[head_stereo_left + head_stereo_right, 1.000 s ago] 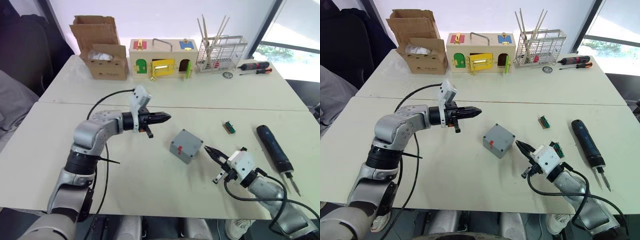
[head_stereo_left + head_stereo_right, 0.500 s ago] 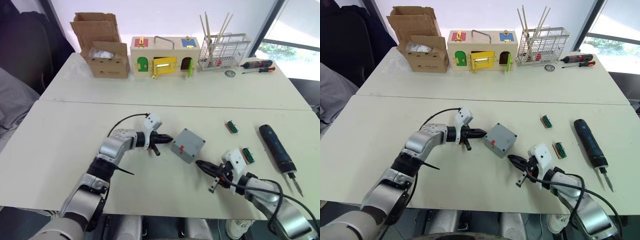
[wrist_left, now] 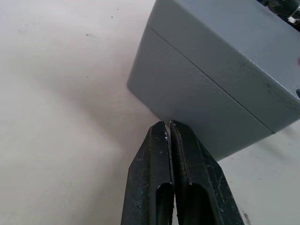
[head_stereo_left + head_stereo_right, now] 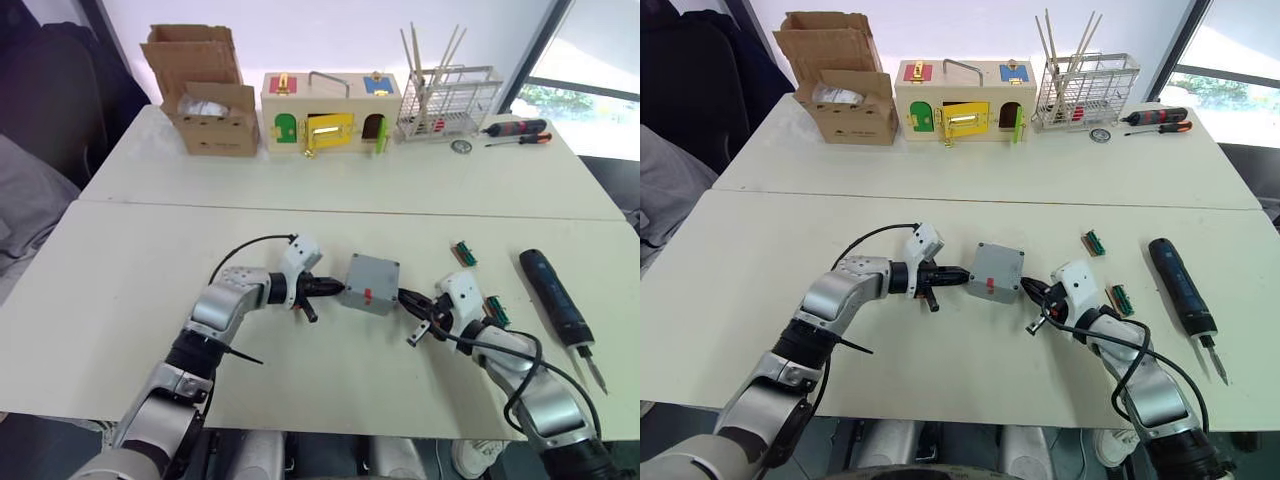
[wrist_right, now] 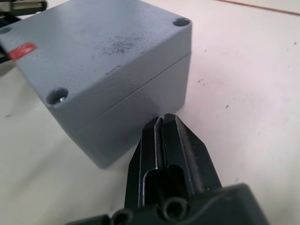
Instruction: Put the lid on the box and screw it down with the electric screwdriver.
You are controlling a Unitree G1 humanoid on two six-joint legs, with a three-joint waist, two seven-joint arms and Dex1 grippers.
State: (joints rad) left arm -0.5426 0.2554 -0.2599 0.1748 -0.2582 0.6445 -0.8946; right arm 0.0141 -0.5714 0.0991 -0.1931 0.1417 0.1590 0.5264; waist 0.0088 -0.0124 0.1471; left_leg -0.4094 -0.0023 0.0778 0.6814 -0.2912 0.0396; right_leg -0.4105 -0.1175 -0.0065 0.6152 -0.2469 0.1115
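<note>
The grey box (image 4: 369,284) stands mid-table with its red mark facing me. The lid (image 5: 108,42) sits closed on it: a seam runs round the body and screw holes show at the corners. My left gripper (image 4: 335,288) is shut, and its tip (image 3: 168,124) touches the box's left side. On the opposite side my right gripper (image 4: 405,296) is also shut, its tip (image 5: 164,118) against the box's right wall below the seam. The dark electric screwdriver (image 4: 555,300) lies on the table to the right, apart from both grippers.
Two small green connector pieces (image 4: 461,253) (image 4: 496,310) lie between the box and the screwdriver. Along the far edge stand a cardboard box (image 4: 205,95), a wooden box with coloured doors (image 4: 328,113), a wire rack (image 4: 445,103) and two hand screwdrivers (image 4: 512,131).
The left gripper has closed in on the box's left side. The right gripper has moved in closer at its right side. The box has turned squarer to me.
</note>
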